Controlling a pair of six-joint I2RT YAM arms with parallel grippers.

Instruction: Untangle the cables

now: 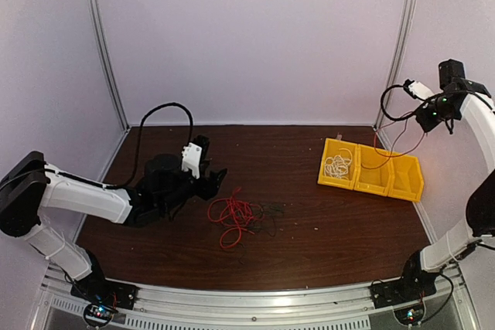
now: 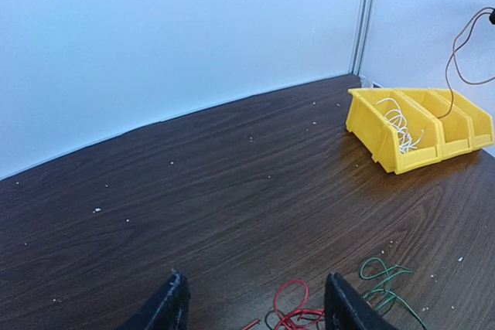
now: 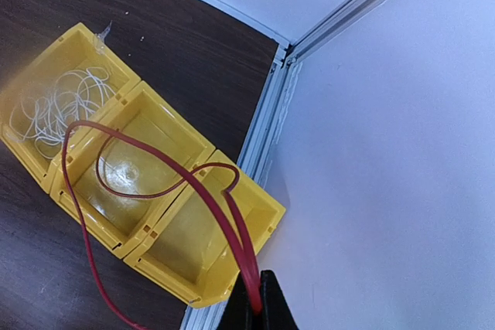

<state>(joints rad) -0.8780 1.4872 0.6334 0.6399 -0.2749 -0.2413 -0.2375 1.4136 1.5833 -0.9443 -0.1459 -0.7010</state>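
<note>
Red cable (image 3: 241, 256) in right tool (image 3: 259, 297)

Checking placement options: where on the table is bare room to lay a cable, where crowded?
Bare: between the left fingers and the yellow bins, and front right of the red cables. Crowded: the red cables and dark cable by the left fingers.

Bare table (image 1: 309, 226) between red cable heap (image 1: 232, 214) and yellow bins (image 1: 357, 169): passable. Side wall (image 1: 456, 13) just beside bins.
</note>
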